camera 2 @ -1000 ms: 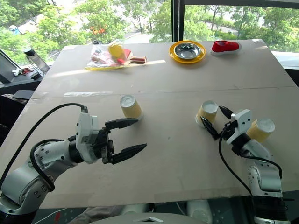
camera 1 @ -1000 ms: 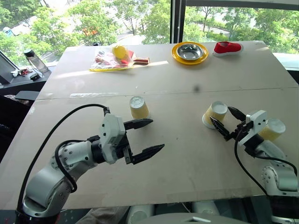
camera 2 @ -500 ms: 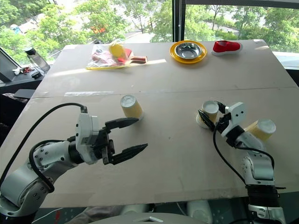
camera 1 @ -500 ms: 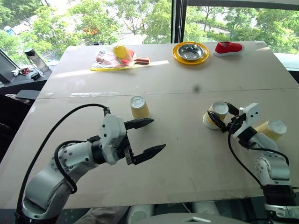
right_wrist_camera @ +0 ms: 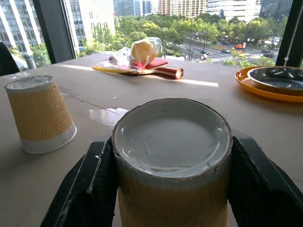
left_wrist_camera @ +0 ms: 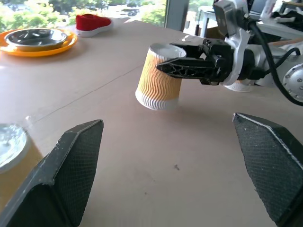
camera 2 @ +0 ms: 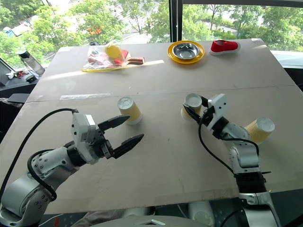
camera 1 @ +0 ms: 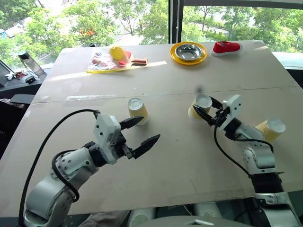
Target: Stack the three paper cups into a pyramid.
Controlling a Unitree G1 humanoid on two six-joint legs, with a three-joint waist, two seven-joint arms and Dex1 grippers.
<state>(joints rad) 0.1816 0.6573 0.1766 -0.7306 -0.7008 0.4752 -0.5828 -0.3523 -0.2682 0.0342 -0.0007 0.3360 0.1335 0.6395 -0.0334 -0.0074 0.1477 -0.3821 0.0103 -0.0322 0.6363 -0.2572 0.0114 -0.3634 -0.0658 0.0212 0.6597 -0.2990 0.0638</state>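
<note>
Three yellow ribbed cups (camera 1: 136,109), upside down, apart.

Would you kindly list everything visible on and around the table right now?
Paper cups: three, yellow with white bases, upside down; one left of centre, one in the right claw, one near the right edge.
Steel bowl: one, silver, on a yellow plate at the far edge.
Shoe: one, red, beside the plate.
Plastic bag: one, clear with yellow and red contents, far left.
Paddle: one, red, by the bag.
Bottle: one, clear, off the table's left.
Table: one, beige.
Left claw: open, near the left cup.
Right claw: shut on a cup.
</note>
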